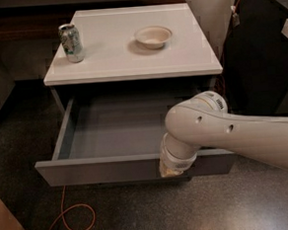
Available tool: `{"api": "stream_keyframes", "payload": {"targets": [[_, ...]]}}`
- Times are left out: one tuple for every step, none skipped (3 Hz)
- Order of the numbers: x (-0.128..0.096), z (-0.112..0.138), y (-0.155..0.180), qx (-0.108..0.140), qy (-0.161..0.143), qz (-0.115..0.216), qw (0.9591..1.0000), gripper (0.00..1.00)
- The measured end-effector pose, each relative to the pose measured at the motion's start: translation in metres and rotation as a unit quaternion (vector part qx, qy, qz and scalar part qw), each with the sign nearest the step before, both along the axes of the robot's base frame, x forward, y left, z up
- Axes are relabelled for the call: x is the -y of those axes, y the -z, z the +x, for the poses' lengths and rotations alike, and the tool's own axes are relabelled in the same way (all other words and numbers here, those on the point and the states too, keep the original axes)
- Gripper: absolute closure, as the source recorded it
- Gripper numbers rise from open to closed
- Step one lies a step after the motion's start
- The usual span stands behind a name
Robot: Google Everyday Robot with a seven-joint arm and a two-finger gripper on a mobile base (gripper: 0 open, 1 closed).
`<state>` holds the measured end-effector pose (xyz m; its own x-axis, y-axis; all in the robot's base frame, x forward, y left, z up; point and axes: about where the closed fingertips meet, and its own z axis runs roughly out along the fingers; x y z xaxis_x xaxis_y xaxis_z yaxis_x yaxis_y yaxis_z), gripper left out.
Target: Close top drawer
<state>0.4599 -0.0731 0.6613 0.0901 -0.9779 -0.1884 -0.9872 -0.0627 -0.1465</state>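
The top drawer point(103, 169) is a wide grey drawer pulled far out from under a white-topped cabinet point(130, 58). Its grey floor point(115, 134) is bare. My white arm reaches in from the right. My gripper point(171, 170) hangs at the drawer's front panel, right of its middle, at or just in front of the panel's top edge. The wrist hides most of it.
A green and silver can point(71, 43) stands at the cabinet top's left. A cream bowl point(153, 36) sits near its middle. A black unit point(263, 54) stands to the right. An orange cable point(67, 216) loops on the speckled floor in front of the drawer.
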Motion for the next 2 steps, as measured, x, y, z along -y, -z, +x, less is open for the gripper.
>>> {"api": "stream_keyframes", "payload": {"targets": [[0.002,0.015,0.002,0.011,0.026,0.011,0.9995,1.00],[0.005,0.033,0.001,0.021,0.038,0.021,0.9988,1.00]]}}
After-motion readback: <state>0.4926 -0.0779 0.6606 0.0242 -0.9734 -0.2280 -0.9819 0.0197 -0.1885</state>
